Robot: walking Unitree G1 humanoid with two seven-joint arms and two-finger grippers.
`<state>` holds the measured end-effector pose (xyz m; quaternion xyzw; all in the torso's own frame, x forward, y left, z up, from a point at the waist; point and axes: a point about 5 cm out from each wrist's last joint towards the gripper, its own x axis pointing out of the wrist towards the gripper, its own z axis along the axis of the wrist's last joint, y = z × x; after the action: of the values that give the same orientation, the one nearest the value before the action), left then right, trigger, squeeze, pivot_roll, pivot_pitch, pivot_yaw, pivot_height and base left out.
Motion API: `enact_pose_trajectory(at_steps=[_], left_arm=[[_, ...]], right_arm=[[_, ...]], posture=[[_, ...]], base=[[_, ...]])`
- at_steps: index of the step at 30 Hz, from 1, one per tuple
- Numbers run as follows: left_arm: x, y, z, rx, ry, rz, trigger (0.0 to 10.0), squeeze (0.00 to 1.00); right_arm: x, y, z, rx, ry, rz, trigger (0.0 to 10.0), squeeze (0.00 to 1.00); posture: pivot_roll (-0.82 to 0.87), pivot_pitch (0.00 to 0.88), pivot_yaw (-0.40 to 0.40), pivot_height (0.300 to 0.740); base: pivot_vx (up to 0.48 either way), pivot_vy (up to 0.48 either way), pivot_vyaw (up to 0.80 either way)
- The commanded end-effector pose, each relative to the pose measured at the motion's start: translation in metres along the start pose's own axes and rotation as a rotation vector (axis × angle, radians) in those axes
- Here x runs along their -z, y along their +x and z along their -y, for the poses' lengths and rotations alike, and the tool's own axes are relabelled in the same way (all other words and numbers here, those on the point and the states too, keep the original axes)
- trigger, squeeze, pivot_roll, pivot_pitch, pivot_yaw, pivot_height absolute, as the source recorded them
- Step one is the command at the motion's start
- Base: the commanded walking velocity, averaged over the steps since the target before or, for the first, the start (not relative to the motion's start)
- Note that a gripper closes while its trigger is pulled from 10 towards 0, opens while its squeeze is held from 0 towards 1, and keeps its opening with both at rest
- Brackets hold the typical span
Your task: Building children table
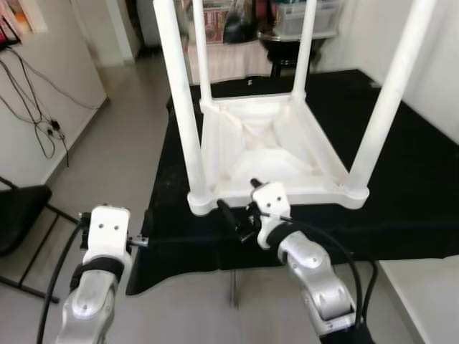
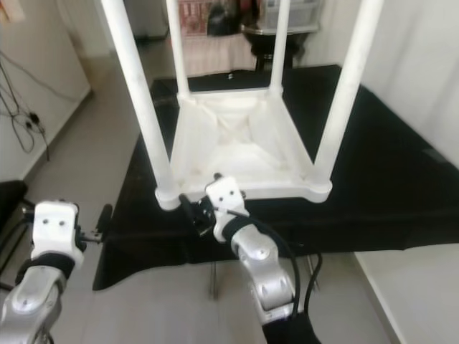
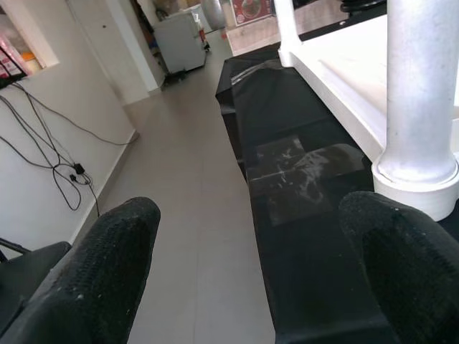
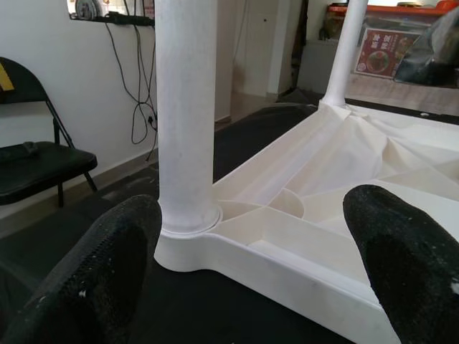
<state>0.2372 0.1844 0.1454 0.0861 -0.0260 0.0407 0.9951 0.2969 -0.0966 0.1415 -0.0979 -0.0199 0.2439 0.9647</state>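
Black cloth (image 1: 401, 179) under upturned white table (image 1: 272, 154); grey floor (image 1: 115, 172).

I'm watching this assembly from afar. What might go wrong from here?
The white table lies upside down near the edge of the black-covered surface; a push from the open right gripper might slide it. Its near-left leg may be loose. The open left gripper hangs beside the edge, giving no support.

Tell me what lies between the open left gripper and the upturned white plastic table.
Only bare black cloth. In the left wrist view it stretches from the left gripper to the upturned white plastic table, with nothing resting on it.
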Motion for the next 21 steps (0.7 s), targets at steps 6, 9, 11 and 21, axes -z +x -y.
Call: enact_pose_trajectory(at_steps=[6,9,11,21], left_arm=[[-0.002,0.000,0.013,0.133,-0.072,0.007,10.0,0.00],[-0.005,0.000,0.018,0.158,-0.077,0.018,10.0,0.00],[-0.007,0.001,0.022,0.174,-0.078,0.025,10.0,0.00],[-0.008,0.000,0.024,0.190,-0.083,0.030,10.0,0.00]], right_arm=[[0.003,0.003,0.002,-0.006,0.006,-0.021,10.0,0.00],[0.001,0.003,0.002,-0.005,-0.006,-0.012,10.0,0.00],[0.002,0.003,0.001,-0.012,0.008,-0.019,10.0,0.00],[0.003,0.004,0.000,-0.037,-0.001,-0.011,10.0,0.00]], posture=[[-0.08,0.016,0.070,0.740],[-0.08,0.016,0.072,0.740],[-0.08,0.016,0.071,0.740],[-0.08,0.014,0.069,0.740]], base=[[0.000,0.000,-0.62],[0.000,0.000,-0.27],[0.127,0.000,-0.30],[0.271,0.000,-0.22]])
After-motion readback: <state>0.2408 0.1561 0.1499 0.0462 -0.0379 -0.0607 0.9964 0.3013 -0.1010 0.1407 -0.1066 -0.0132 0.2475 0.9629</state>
